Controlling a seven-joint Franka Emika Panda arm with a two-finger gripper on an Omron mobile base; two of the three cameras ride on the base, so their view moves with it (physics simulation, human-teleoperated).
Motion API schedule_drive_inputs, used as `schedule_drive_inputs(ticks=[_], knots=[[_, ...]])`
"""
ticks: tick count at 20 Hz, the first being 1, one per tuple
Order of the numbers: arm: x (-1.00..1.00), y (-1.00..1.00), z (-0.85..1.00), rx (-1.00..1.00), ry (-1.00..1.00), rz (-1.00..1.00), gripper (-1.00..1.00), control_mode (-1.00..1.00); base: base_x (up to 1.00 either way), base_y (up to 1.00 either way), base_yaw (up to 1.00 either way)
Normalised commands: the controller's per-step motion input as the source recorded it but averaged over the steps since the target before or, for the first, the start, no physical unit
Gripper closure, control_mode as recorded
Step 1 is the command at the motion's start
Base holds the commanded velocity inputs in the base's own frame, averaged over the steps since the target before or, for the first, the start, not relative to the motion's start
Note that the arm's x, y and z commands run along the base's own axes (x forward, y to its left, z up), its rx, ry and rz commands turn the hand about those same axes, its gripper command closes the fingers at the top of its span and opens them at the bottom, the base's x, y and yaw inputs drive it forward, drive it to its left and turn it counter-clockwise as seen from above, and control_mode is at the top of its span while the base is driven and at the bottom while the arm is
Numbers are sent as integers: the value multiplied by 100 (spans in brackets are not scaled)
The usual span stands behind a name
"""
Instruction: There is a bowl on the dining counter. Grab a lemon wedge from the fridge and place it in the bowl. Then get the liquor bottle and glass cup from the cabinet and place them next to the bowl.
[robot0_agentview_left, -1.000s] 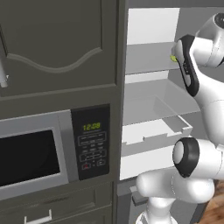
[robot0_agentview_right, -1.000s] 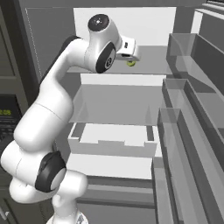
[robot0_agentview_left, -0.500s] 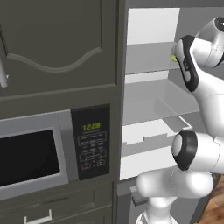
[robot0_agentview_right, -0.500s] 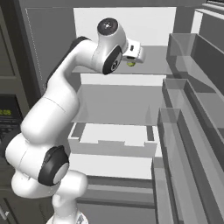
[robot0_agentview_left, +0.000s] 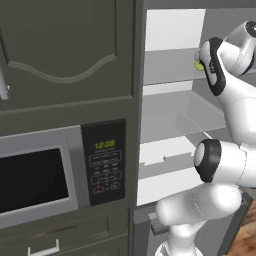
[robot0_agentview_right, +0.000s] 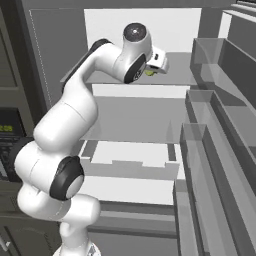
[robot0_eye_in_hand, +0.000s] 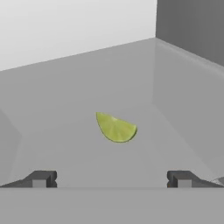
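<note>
One lemon wedge (robot0_eye_in_hand: 116, 127) on fridge shelf (robot0_eye_in_hand: 65, 87) | one hand (robot0_eye_in_hand: 111, 178), released, near it

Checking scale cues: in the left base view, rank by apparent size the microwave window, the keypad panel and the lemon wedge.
1. Microwave window, largest.
2. Keypad panel, narrower but tall.
3. Lemon wedge, a small green sliver beside the arm, partly hidden and farther back, so its true size is unsure.

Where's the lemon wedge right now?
The lemon wedge lies on the fridge's upper shelf, near the middle, just ahead of the open claw and untouched.
</note>
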Motion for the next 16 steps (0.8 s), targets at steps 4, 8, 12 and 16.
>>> schedule_drive_inputs(ticks=[4,8,12,16], knots=[[30,-10,-11,3,-1,0,-100,-100,0,0,0],[34,-9,-15,0,0,0,-100,-100,0,0,0],[33,-6,-14,0,-1,0,-100,-100,0,0,0],[36,-11,-7,0,-3,0,-100,-100,0,0,0]])
